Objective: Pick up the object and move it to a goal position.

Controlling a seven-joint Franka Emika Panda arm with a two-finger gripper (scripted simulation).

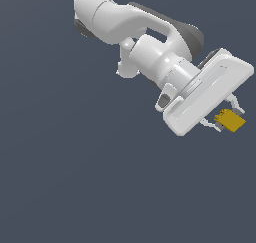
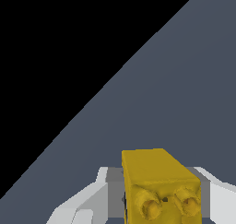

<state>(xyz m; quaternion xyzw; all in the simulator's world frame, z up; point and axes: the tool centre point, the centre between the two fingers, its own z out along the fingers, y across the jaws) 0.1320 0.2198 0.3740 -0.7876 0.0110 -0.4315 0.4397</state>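
**Count of items in view**

- Robot arm (image 1: 135, 37): one, white with dark grey joint sections.
- Gripper (image 1: 226, 118): one, with two fingers, each seen on one side of the block in the wrist view.
- Yellow-gold block (image 1: 230, 120): one, irregular and boxy; the wrist view shows two small rounded knobs on one face.
- Grey surface (image 1: 75, 162): one, plain and unbroken.
- Other loose things: none counted.

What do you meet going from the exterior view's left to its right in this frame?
Arm's white links → white gripper body → yellow-gold object between the fingers, at the far right. All over the plain dark blue-grey ground.
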